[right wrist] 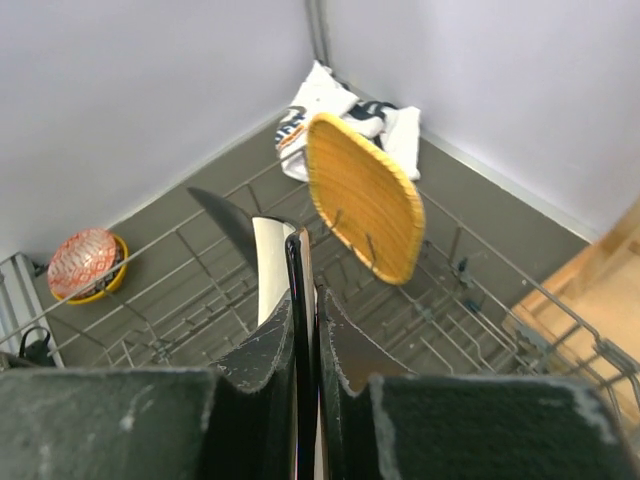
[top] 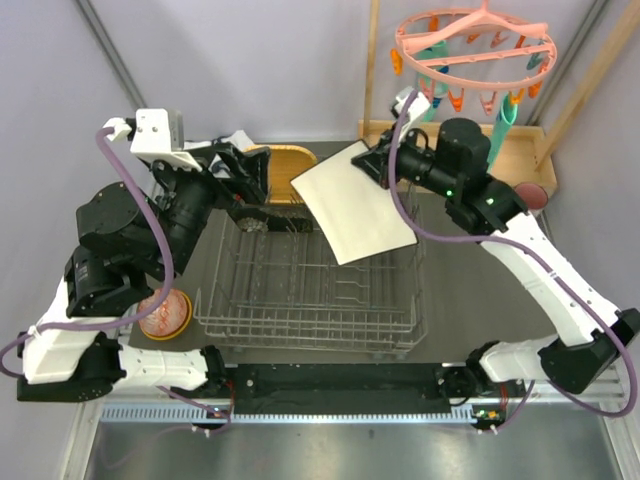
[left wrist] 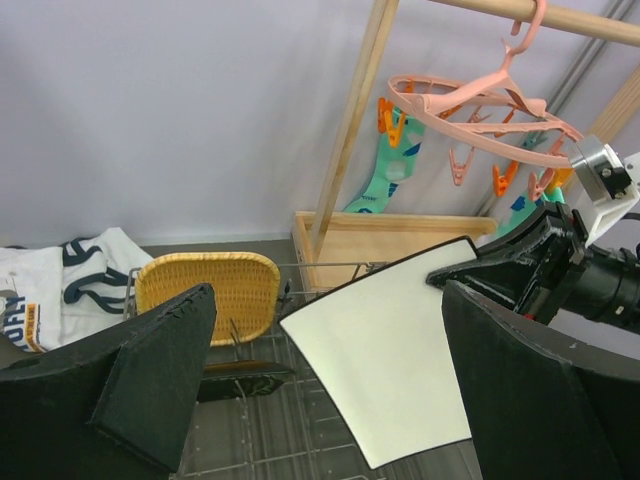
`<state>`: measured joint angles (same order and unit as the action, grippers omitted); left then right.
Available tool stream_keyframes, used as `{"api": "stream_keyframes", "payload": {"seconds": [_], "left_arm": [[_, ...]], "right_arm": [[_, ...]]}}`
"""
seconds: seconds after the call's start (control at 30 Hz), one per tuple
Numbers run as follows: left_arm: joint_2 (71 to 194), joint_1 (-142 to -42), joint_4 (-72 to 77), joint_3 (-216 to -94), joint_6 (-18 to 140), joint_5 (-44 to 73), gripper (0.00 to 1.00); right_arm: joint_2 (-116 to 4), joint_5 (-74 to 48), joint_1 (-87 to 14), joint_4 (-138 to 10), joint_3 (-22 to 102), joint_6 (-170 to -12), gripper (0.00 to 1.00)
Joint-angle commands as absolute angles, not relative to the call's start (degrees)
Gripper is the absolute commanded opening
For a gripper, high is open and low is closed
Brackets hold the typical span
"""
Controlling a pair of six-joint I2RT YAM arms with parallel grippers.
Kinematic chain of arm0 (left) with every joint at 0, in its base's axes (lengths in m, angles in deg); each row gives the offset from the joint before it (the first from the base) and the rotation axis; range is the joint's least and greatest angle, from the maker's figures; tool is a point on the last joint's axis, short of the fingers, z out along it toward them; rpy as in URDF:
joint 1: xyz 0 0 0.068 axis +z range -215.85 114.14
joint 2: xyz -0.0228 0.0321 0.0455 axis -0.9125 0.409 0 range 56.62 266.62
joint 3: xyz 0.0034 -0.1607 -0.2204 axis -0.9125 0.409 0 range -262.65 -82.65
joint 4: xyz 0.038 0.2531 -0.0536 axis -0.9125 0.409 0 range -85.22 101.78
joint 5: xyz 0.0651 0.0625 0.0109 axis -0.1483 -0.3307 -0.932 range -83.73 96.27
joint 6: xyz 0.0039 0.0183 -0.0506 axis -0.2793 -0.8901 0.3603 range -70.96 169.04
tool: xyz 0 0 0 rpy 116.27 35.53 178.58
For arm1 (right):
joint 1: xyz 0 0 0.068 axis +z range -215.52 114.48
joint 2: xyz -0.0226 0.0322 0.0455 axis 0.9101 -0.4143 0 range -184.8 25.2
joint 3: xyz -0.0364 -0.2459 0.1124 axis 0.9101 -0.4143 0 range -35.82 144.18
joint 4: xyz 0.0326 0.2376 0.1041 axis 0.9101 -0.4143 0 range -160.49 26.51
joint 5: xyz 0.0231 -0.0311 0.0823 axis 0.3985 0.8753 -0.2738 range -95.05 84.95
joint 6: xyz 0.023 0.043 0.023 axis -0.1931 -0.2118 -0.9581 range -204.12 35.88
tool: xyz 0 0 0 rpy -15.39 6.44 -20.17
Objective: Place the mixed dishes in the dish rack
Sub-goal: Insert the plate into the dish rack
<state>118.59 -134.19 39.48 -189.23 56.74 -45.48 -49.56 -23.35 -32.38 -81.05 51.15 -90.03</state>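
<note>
At centre frame, right gripper (top: pixel 375 163) pinched the pale plate (top: pixel 352 205) by its edge (left gripper (top: pixel 250 176) gaped), likely for slotting into the dish rack (top: pixel 310 341).

No text can be read in full. White cloth (left wrist: pixel 62 272), back left by the wall: bold dark-blue block lettering, cut by folds and the frame edge, with only loose letter fragments showing. In the right wrist view the print is too small to read.

Bright, even, diffuse light in every view, with soft shadows. The pale plate (top: pixel 355 205) looks almost washed out (brightest surface). Wrist-view foregrounds slightly blurred.
</note>
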Motion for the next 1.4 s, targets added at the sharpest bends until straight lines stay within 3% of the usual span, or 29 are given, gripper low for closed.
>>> {"api": "stream_keyframes", "payload": {"seconds": [0.0, 0.47, 0.7, 0.9, 1.37], "left_arm": [[118.1, -134.1, 37.9, -188.6, 57.1, -46.1, 0.99], [116.6, -134.1, 37.6, -187.7, 57.0, -46.6, 0.99], [116.9, -134.1, 37.0, -187.9, 56.6, -46.6, 0.99], [117.1, -134.1, 36.9, -188.4, 56.1, -46.6, 0.99], [117.8, -134.1, 36.9, -189.8, 55.2, -45.8, 0.99]], "right_arm": [[-48.3, -16.9, -25.2, -68.2, 54.1, -87.5, 0.00], [-52.9, -18.8, -16.0, -48.4, 49.2, -81.2, 0.00], [-55.4, -19.5, -13.8, -23.2, 39.4, -81.5, 0.00], [-57.6, -17.6, -13.8, -10.9, 36.1, -83.7, 0.00], [-65.3, -25.6, -13.8, 8.2, 38.3, -90.7, 0.00]]}}
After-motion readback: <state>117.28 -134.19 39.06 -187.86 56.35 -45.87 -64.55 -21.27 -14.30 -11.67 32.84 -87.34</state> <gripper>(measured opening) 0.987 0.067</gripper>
